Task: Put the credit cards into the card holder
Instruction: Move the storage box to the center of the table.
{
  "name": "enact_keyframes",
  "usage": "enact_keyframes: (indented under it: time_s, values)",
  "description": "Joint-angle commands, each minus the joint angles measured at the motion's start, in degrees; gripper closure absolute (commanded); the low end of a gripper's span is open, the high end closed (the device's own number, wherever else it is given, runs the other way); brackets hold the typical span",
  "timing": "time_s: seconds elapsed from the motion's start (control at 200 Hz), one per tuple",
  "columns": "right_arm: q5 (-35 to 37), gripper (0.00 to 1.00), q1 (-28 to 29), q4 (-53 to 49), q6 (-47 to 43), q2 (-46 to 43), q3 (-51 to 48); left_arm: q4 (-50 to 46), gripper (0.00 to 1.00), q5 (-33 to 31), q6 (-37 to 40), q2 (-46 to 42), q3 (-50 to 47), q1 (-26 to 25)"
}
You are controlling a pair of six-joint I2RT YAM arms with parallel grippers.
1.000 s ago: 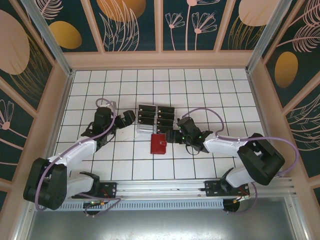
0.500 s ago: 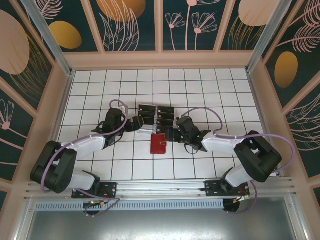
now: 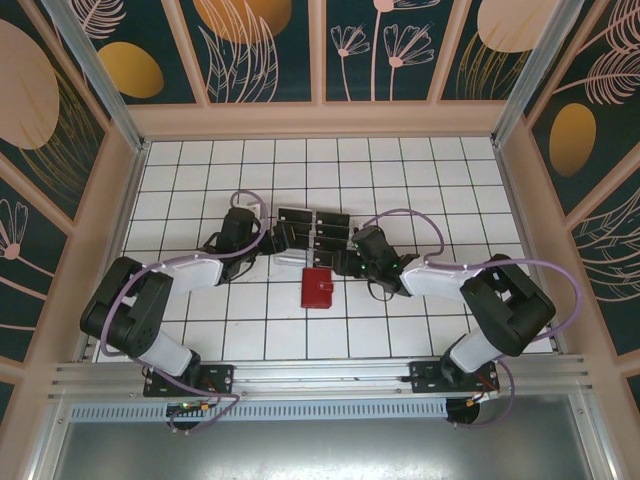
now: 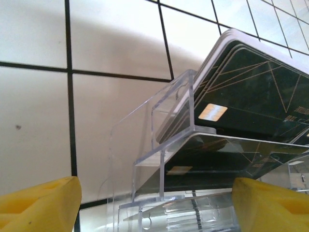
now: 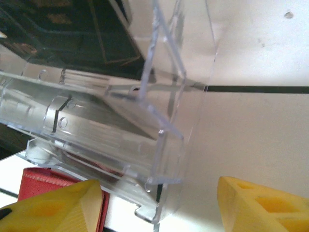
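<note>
Pick step: your left tool and right tool sit spread at the clear rack, gripping nothing. Next, pinch one of the credit cards.

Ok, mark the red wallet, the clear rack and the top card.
red wallet (image 3: 318, 288), top external view, middle of its red cover.
clear rack (image 5: 111, 128), right wrist view, its clear lower part.
top card (image 4: 251, 87), left wrist view, its dark face.

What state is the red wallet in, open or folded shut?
Folded shut: the card holder lies flat as one compact red rectangle, outer cover up.
</note>
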Motion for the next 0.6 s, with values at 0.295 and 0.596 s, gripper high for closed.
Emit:
enact_keyframes:
  time_s: [0.295,0.596]
  values:
    - [0.95,0.42,-5.31,2.23,-1.91,5.05,5.02,3.61,0.2,0.18,-0.55,6.1,6.62,-0.43]
    - [-0.81,0.43,-6.93,2.23,-2.22,5.54,6.8,2.65,0.2,-1.62,1.17,10.48,10.99,-0.43]
